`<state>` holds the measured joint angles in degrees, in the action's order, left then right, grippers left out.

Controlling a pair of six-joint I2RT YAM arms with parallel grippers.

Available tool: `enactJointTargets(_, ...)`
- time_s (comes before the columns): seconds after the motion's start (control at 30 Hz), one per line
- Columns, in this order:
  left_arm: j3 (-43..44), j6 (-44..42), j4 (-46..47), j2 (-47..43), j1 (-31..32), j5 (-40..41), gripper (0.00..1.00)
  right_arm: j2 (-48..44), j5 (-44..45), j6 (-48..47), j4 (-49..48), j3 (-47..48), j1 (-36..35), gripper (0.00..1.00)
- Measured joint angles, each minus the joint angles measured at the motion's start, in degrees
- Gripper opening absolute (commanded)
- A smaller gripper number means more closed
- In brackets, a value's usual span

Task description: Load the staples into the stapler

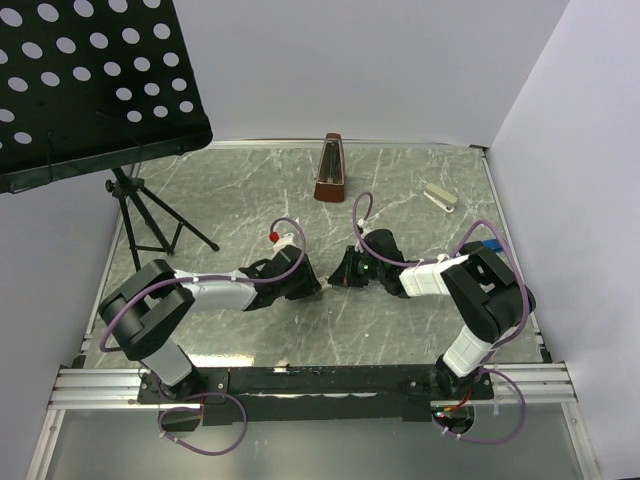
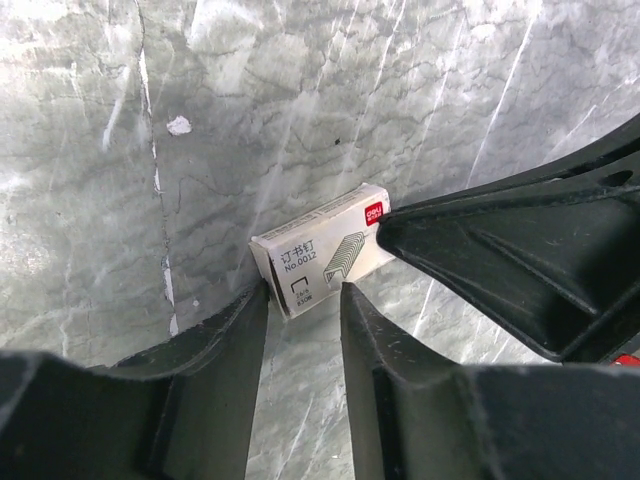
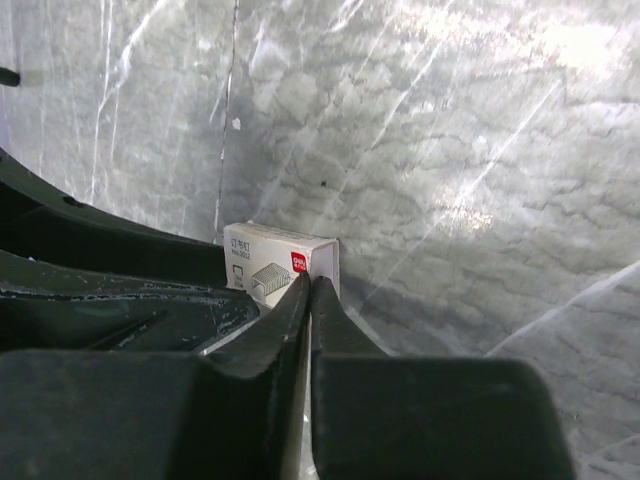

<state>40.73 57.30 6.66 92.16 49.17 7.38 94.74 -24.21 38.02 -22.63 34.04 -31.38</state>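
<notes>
1. Top external view: a grey marble-patterned table (image 1: pixel 420 330), with two black-and-white robot arms (image 1: pixel 225 290) reaching inward until their tips meet near the middle. A small white stapler (image 1: pixel 440 197) lies well apart from them, toward the far right corner. From above, the arms hide the staples from you.
2. Step in hand, as a judgement: you are at the first stage, securing the box so it can be opened. Nothing is loaded, and the white stapler is untouched.
3. Left wrist view: the black two-finger left pincer (image 2: pixel 305 295) stands narrowly apart, its tips straddling the near corner of the box. One tip touches the short end and the other the long side. Whether they squeeze it cannot be told.
4. Right wrist view: the black two-finger right pincer (image 3: pixel 311 285) is closed tight, fingers pressed together with nothing visible between them. Its joined tip butts against the box at its opposite end.
5. The box of staples (image 2: pixel 325 245), tiny, flat, white cardboard with a red logo and a printed drawing of staples, lies flat and slantwise on the table. It is caught between the two pincers and looks unopened.
6. The next move calls for a square hold across the narrow sides with the left pincer, while the right works an end open. So light a box will likely skid or twist, so go gently.
</notes>
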Motion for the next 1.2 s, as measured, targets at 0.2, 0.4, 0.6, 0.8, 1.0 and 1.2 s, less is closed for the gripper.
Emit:
enactJointTargets(0.2, -1.0, 0.9, 1.4, -0.6, -0.5, -0.1, 0.46, 0.0, 0.0, -0.5, 0.0, 0.0, 0.0, 0.0)
enactJointTargets(0.4, -1.6, 1.0, 1.9, -1.2, -0.8, -0.4, 0.46, -0.3, 0.2, -1.2, 0.5, 0.0, -0.2, 0.0)
enactJointTargets(0.6, -1.6, 0.8, 0.5, -1.5, -0.9, 0.3, 0.36, -1.1, 0.5, -1.6, 1.4, -0.3, -0.6, 0.0)
enactJointTargets(0.8, -1.4, 0.2, -3.1, -2.9, -0.9, 2.1, 0.32, -1.9, 1.3, -2.0, 2.5, -0.4, -1.2, 0.0)
enactJointTargets(1.0, -1.2, -1.1, -5.2, -3.6, -0.9, 3.2, 0.29, -2.1, 2.3, -2.3, 2.8, -0.3, -1.7, 0.0)
enactJointTargets(1.2, -0.3, -1.6, -6.7, -3.6, -0.9, 3.2, 0.29, -2.4, 3.1, -2.6, 3.3, -0.3, -2.2, 0.0)
